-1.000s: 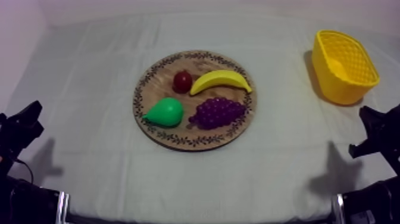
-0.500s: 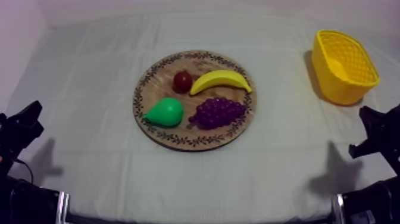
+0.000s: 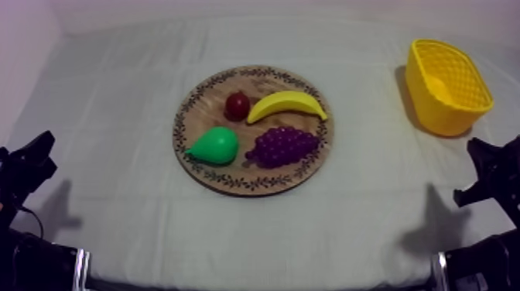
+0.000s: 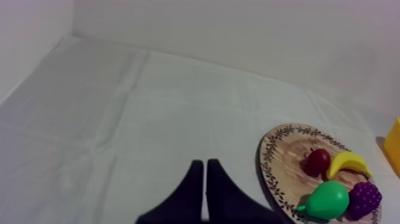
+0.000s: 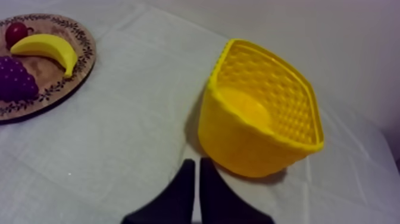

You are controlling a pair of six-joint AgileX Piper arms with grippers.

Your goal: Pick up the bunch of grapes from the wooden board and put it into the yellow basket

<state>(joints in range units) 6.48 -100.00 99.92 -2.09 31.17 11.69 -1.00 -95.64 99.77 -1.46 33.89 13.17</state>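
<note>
A purple bunch of grapes (image 3: 283, 146) lies on the front right part of the round wooden board (image 3: 203, 108) in the middle of the table, beside a green pear (image 3: 213, 145). The yellow basket (image 3: 447, 84) stands empty at the far right. My left gripper (image 3: 31, 159) is held up at the left edge, far from the board, its fingers (image 4: 204, 179) together as a narrow wedge. My right gripper (image 3: 486, 170) is held up at the right edge, in front of the basket (image 5: 262, 119), fingers (image 5: 195, 179) together with nothing between them. The grapes (image 4: 363, 198) (image 5: 15, 79) also lie in both wrist views.
A banana (image 3: 287, 104) and a small red fruit (image 3: 237, 106) lie on the far half of the board. Bare cloth stretches between the board and the basket and along the front of the table.
</note>
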